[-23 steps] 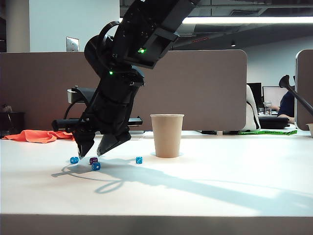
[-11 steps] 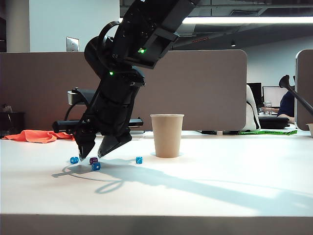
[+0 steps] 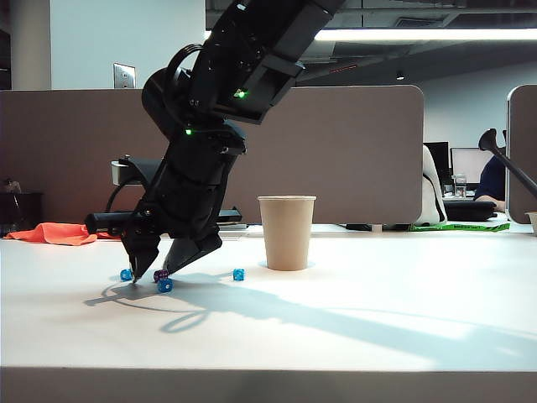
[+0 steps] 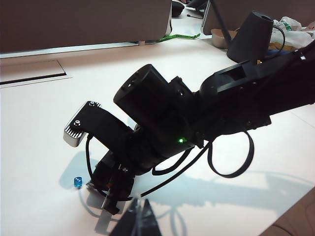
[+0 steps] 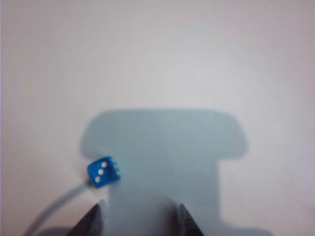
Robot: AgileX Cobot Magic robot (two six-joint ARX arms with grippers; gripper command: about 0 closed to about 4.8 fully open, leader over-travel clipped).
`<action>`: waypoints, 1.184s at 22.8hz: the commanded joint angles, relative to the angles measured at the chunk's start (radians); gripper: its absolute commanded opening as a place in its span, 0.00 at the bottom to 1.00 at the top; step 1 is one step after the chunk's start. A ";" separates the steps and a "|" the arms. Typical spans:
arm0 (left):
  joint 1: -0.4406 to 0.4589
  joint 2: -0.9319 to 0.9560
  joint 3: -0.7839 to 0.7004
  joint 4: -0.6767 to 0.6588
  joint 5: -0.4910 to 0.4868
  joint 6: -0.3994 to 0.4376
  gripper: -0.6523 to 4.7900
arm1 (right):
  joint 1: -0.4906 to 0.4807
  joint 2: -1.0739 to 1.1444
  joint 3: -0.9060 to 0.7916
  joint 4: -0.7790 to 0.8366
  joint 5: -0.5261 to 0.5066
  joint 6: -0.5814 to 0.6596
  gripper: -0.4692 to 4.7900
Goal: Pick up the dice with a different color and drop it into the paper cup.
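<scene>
From where I sit, my right gripper is low over the worktop on the left of the exterior view, its fingers partly open with nothing between them, tips straddling the dark purple die. That die rests on the worktop among three blue dice: one just to its left, one touching or nearly touching its front, one nearer the paper cup, which stands upright to the right, well apart from the cluster. I judge the purple die light, hard and slick, so it could squirt out of a skewed pinch; I would take it squarely on two opposite flat faces. The exterior view alone shows the purple die and cup. The right wrist view shows only a blue die beside one fingertip. The left wrist view looks onto the right arm and a blue die; the left gripper is shut.
</scene>
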 commanded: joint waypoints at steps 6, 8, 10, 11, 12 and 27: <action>-0.001 0.000 0.005 0.013 0.006 -0.003 0.11 | 0.005 0.002 0.001 0.000 -0.003 0.000 0.34; -0.001 0.000 0.005 0.013 0.006 -0.003 0.11 | 0.005 0.002 0.001 -0.001 0.000 0.000 0.33; -0.001 0.000 0.005 0.013 0.007 -0.003 0.11 | 0.004 0.002 0.001 -0.002 0.000 0.000 0.27; -0.001 0.000 0.005 0.013 0.006 -0.003 0.11 | 0.004 0.002 0.001 -0.002 0.000 0.000 0.27; -0.001 0.000 0.005 0.013 0.006 -0.003 0.11 | 0.004 0.002 0.001 -0.002 0.000 0.000 0.27; -0.001 0.000 0.005 0.013 0.007 -0.003 0.11 | 0.004 0.002 0.001 -0.002 0.000 0.000 0.16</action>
